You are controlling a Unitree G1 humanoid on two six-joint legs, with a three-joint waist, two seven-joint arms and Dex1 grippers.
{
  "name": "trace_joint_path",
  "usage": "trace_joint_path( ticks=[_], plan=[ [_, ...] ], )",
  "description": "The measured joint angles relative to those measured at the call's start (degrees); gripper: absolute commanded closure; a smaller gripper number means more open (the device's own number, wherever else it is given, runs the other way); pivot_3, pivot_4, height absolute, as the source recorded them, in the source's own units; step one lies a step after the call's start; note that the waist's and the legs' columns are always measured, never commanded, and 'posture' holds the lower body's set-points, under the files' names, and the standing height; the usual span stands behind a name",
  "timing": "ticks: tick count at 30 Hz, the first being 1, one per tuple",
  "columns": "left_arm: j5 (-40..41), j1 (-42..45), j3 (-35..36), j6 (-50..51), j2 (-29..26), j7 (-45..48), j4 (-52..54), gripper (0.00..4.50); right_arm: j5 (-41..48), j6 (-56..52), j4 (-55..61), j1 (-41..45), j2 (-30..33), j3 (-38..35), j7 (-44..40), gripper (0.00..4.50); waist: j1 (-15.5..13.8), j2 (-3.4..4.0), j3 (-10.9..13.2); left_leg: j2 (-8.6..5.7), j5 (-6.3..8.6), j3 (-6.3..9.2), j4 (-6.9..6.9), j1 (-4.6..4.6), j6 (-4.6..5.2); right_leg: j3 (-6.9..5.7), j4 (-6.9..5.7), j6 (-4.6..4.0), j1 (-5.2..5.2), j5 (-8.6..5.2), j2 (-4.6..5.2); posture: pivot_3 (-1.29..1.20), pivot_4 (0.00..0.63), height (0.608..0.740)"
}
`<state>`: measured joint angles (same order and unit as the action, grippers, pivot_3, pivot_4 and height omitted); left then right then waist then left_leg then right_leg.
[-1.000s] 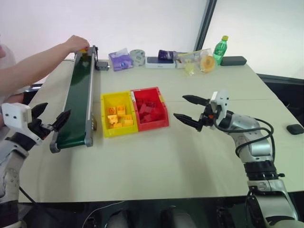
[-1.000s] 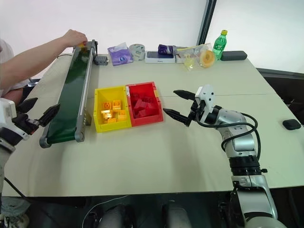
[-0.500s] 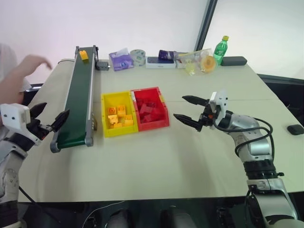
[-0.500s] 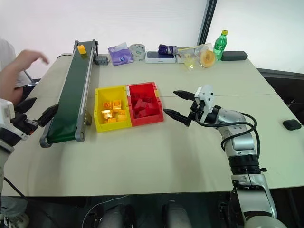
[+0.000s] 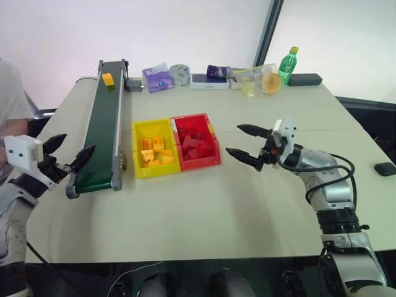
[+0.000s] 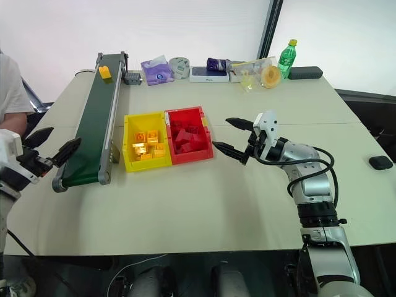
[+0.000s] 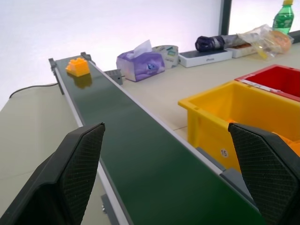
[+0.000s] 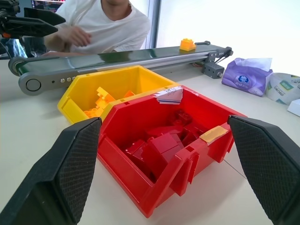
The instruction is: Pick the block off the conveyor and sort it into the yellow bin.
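A small yellow-orange block point(image 5: 108, 78) rides near the far end of the dark green conveyor point(image 5: 102, 130), also seen as the block point(image 7: 78, 66) in the left wrist view. My left gripper point(image 5: 68, 150) hangs open at the belt's near end, nothing between its fingers. The yellow bin point(image 5: 137, 168) sits right of the belt and holds several yellow bricks. My right gripper point(image 5: 242, 142) stands open and empty to the right of the red bin, pointing toward it.
A red bin point(image 5: 213, 154) with red bricks adjoins the yellow one. Along the far table edge lie a tissue pack point(image 5: 157, 78), tape roll point(image 5: 179, 73), bags and a green bottle point(image 5: 286, 64). A person in a white shirt point(image 6: 9, 86) sits at the left.
The person's hand left the block on the belt's far end and drew back to the left. The block has travelled a little along the belt. Both grippers kept still.
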<state>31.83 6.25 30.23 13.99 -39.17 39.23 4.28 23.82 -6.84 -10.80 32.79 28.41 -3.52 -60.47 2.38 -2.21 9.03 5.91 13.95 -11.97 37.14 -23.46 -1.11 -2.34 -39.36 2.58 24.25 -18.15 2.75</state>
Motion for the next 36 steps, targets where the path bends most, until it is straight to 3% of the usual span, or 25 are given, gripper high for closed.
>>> trace_joint_path(
  ticks=[14,19,30,36],
  plan=[
    [-5.35,2.32,2.09,1.2,-1.4,-9.8,-0.92,0.04,0.0,-0.02,0.01,-0.05,-0.25,-0.01,0.4,0.0,0.04,0.0,0.0,0.0,0.0,0.0,-0.01,0.0,0.0,0.0,0.0,0.0,0.01,0.0,0.0,0.0,0.15,0.74],
    [-3.42,-0.39,2.07,7.09,-1.33,-8.87,-0.72,0.04,-0.02,-0.02,0.0,0.03,-0.57,0.05,0.38,0.0,0.06,0.0,0.0,0.01,0.0,0.0,-0.01,0.0,0.0,0.0,0.0,0.0,0.02,0.0,0.0,0.0,0.15,0.74],
    [-0.07,-0.77,2.14,8.8,-1.06,-8.48,1.45,0.04,-0.02,-0.02,0.0,0.06,-0.67,0.25,0.36,0.0,0.04,0.0,0.0,0.01,0.0,0.0,0.0,0.0,0.0,0.0,0.0,0.0,0.01,0.0,0.03,0.0,0.15,0.74],
    [-0.11,2.39,2.01,10.83,0.04,-13.17,3.31,0.04,-0.02,-0.03,0.0,0.05,-0.74,0.3,0.37,0.0,-0.16,0.0,0.0,-0.01,0.0,0.01,0.01,0.0,0.0,0.0,-0.01,0.0,-0.02,0.0,0.03,0.0,0.15,0.74]
  ],
)
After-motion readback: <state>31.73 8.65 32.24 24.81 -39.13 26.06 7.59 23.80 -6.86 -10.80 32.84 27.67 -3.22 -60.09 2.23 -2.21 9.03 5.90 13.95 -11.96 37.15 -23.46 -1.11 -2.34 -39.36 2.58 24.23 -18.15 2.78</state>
